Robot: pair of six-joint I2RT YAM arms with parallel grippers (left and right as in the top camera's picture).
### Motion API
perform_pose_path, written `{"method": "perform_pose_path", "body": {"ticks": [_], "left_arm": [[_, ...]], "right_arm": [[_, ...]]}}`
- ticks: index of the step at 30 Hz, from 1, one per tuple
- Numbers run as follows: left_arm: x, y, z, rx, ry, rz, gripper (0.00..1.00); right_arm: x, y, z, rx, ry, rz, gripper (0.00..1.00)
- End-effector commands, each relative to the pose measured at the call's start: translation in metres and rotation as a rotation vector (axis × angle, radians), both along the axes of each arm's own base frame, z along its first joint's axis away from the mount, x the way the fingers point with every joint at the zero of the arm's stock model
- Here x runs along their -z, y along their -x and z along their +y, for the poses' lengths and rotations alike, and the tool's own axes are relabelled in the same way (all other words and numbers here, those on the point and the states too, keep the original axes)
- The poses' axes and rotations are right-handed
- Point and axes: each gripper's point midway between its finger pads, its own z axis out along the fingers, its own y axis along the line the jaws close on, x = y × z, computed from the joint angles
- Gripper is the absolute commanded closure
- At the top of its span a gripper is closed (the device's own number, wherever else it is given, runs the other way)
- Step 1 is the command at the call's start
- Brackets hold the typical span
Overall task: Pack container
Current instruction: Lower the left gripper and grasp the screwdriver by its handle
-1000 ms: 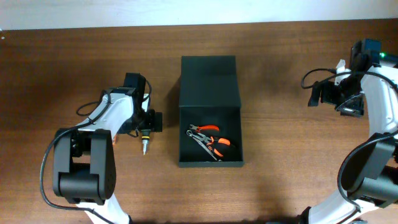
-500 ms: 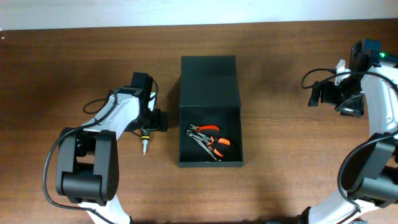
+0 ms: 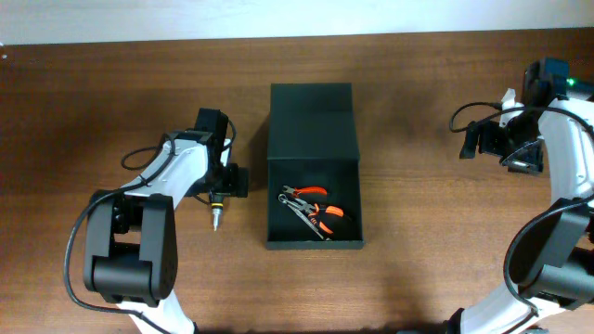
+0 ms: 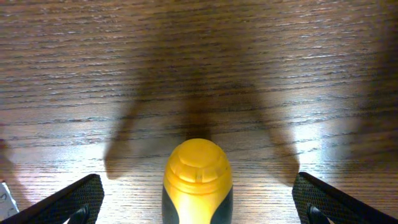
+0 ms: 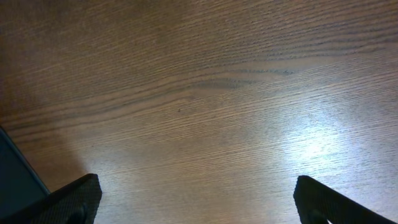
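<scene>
Left gripper point(image 3: 225, 182) spread wide astride yellow-handled screwdriver point(image 4: 198, 180), container point(image 3: 314, 246) at its 3 o'clock; right gripper point(image 5: 198, 202) likewise released. Risk: round handle rolls under off-centre pinch.

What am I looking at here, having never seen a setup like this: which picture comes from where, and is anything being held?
Two robot arms stand at a wooden table. The wide picture looks straight down from above. The two close-ups come from a camera on each arm's wrist. In the middle lies the black container, its flap lid open, with orange-handled pliers inside. The left pincer is open over a yellow-handled screwdriver that lies on the table, left of the container. Its fingers stand apart from the handle, so the tool is not gripped. The right pincer is open too, over plain wood far to the right, holding nothing.
</scene>
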Motion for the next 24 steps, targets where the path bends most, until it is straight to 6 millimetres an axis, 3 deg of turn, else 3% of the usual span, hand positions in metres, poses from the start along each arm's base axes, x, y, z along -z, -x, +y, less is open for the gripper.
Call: {"method": "perform_pose_path", "body": {"ticks": [1,10,24], "left_arm": [[-0.001,-0.008,0.001,-0.011,-0.007,-0.016,0.01],[0.001,-0.008,-0.011,0.016,0.062,-0.009,0.01],[0.013,-0.004,-0.007,0.005,0.056,0.026,0.01]], "right_arm": [[-0.002,0.0,0.0,0.002,0.004,-0.007,0.01],[-0.002,0.0,-0.001,0.002,0.004,-0.007,0.01],[-0.002,0.0,-0.001,0.002,0.004,-0.007,0.01]]}}
